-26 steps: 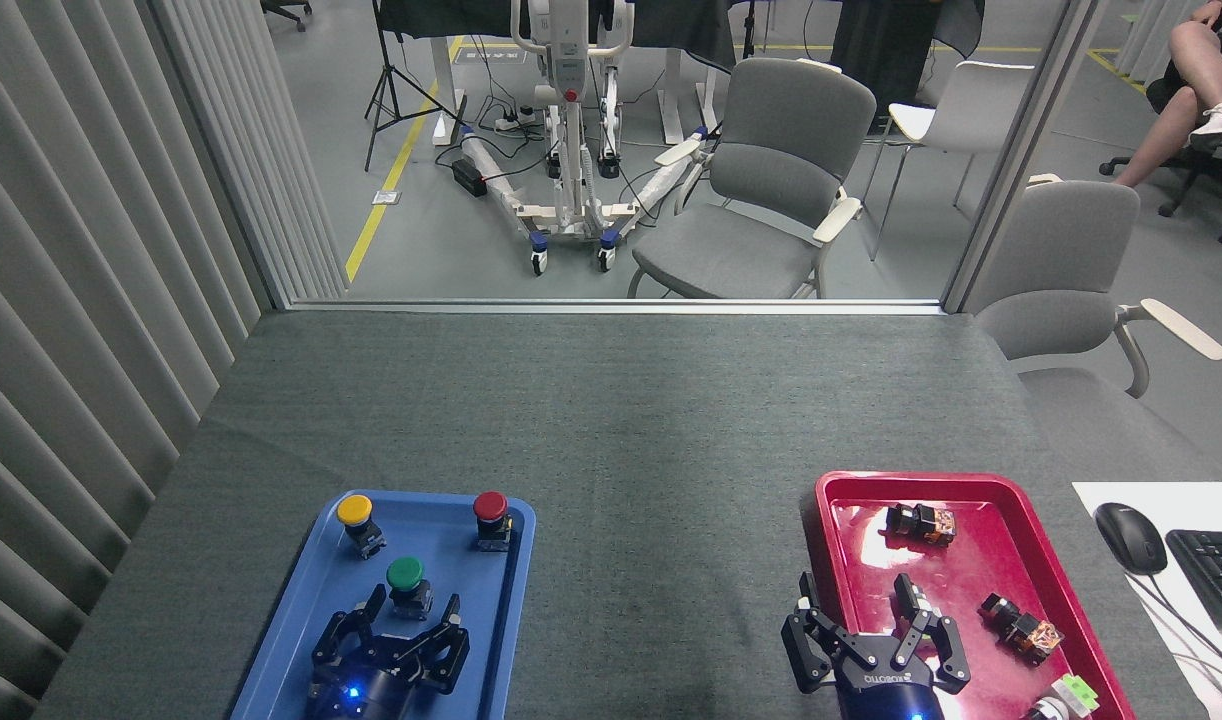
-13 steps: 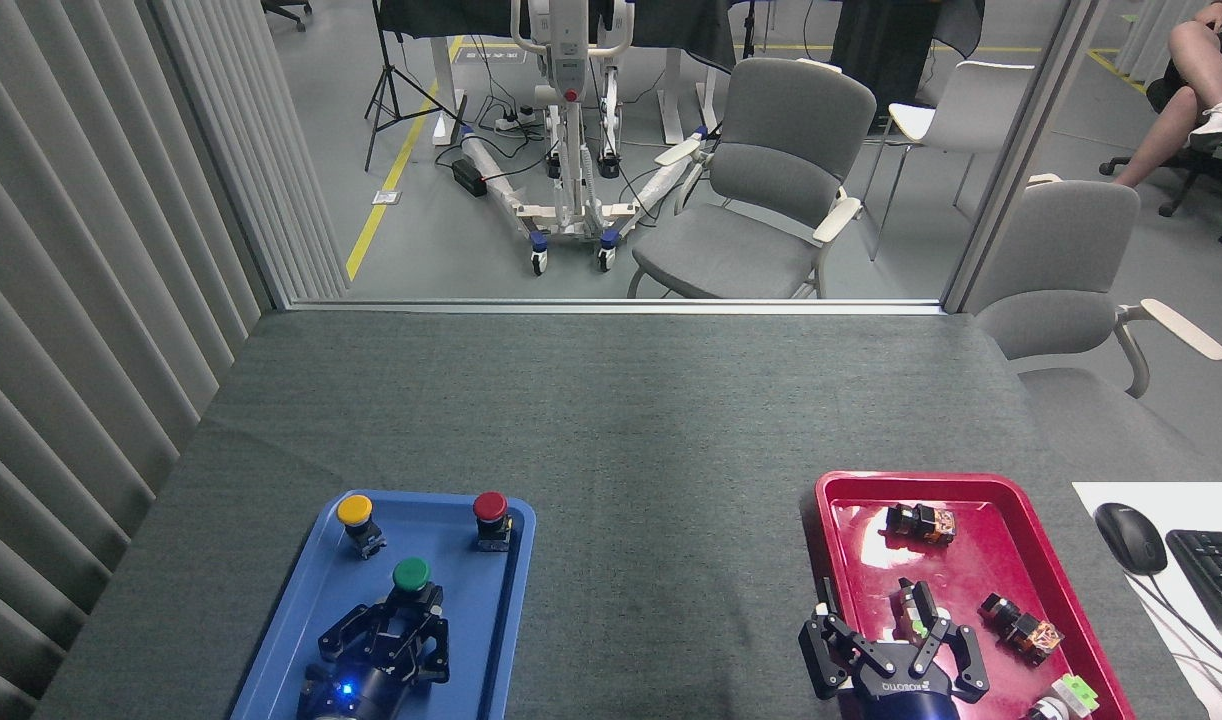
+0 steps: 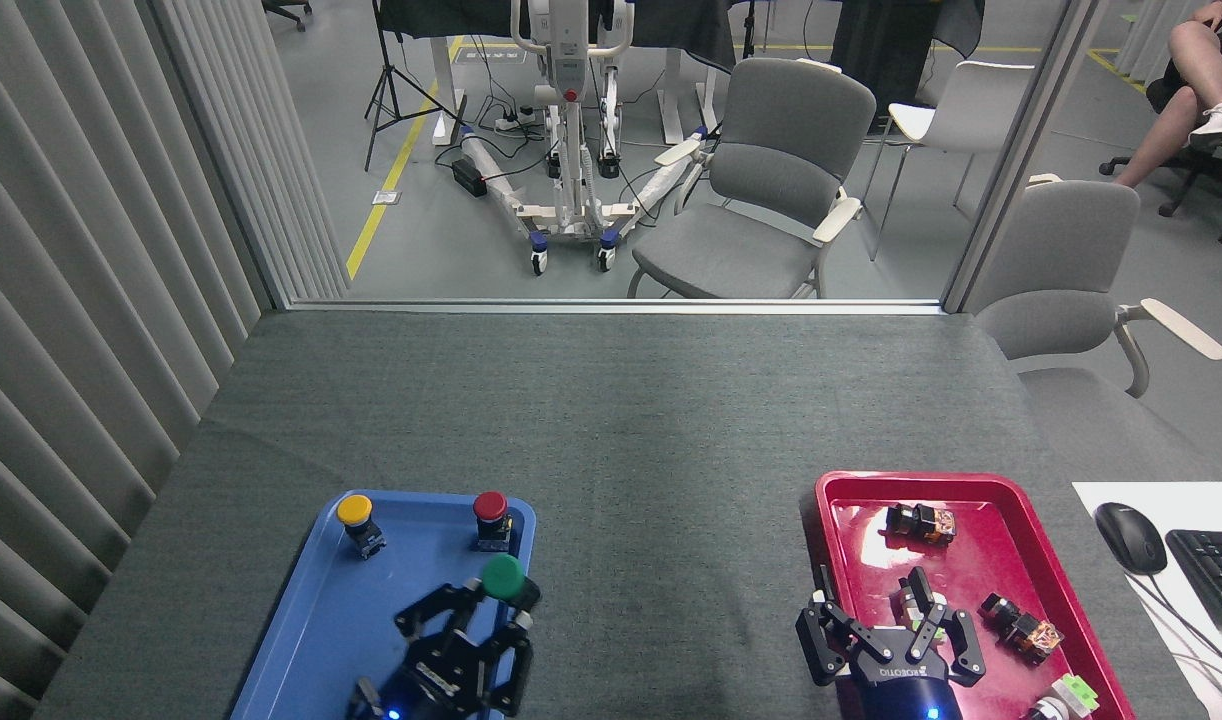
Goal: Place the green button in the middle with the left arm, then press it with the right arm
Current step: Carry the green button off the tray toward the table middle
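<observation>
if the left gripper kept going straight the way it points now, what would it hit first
Judging loosely, the left gripper, shut on the green button, points forward and slightly right. The blue tray's right rim comes first, if low enough; beyond it, bare grey table cloth. The red button sits just left of that line.

Green button (image 3: 503, 577) tilted, above the blue tray's (image 3: 301, 620) right edge.

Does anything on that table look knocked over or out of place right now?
Besides the switches lying on their sides in the red tray, only the green button: it is tilted, pinched in the left gripper over the blue tray's right side, while the yellow button and red button stand upright. That looks like deliberate carrying. Nothing looks spilled or broken.
</observation>
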Tool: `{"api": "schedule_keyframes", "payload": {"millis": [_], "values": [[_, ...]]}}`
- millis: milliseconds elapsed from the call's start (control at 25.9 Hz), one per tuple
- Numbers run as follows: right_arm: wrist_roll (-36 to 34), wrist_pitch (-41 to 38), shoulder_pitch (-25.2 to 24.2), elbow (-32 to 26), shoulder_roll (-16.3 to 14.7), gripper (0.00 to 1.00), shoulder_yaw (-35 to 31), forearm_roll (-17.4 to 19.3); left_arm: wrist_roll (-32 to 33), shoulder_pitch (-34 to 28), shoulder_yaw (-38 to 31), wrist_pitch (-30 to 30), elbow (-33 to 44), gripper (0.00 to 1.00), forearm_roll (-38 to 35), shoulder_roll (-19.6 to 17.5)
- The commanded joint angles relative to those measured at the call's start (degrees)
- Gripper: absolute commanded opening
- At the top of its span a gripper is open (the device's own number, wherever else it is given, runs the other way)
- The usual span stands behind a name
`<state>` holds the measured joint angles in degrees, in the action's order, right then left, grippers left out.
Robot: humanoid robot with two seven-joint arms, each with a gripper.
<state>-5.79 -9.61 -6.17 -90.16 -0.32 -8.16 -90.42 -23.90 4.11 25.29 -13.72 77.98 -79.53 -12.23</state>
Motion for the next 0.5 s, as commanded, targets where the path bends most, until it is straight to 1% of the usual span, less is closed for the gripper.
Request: {"api": "schedule_keyframes", "payload": {"millis": [0, 77, 155, 232, 309, 386, 464], "values": [[0.5, -0.3, 1.0, 0.2, -0.4, 1.00, 0.1, -0.4, 5.0, 1.3, 9.5, 0.2, -2.0, 0.00, 1.7, 4.1], [0.5, 0.0, 0.9, 0.2, -0.5, 1.00, 0.2, -0.3, 7.5, 3.0, 11.6, 0.3, -4.9, 0.00, 1.7, 8.3], [0.5, 0.0, 0.5, 0.2, -0.6, 1.00, 0.2, -0.3, 7.6, 5.3, 12.0, 0.4, -9.6, 0.00, 1.2, 11.9], [0.5, 0.0, 0.3, 0.2, -0.7, 0.99, 0.3, -0.3, 7.5, 8.1, 11.9, 2.2, -15.6, 0.00, 1.0, 13.8], [0.5, 0.0, 0.3, 0.3, -0.7, 0.99, 0.3, -0.2, 6.0, 11.4, 12.0, 5.3, -21.3, 0.00, 1.0, 15.8], [0.5, 0.1, 0.2, 0.3, -0.6, 0.99, 0.4, -0.3, 3.9, 12.9, 12.0, 8.0, -24.0, 0.00, 1.0, 17.3], [0.5, 0.2, 0.2, 0.3, -0.3, 0.98, 0.6, -0.3, 2.0, 13.5, 12.0, 10.5, -24.4, 0.00, 0.7, 19.3]]}}
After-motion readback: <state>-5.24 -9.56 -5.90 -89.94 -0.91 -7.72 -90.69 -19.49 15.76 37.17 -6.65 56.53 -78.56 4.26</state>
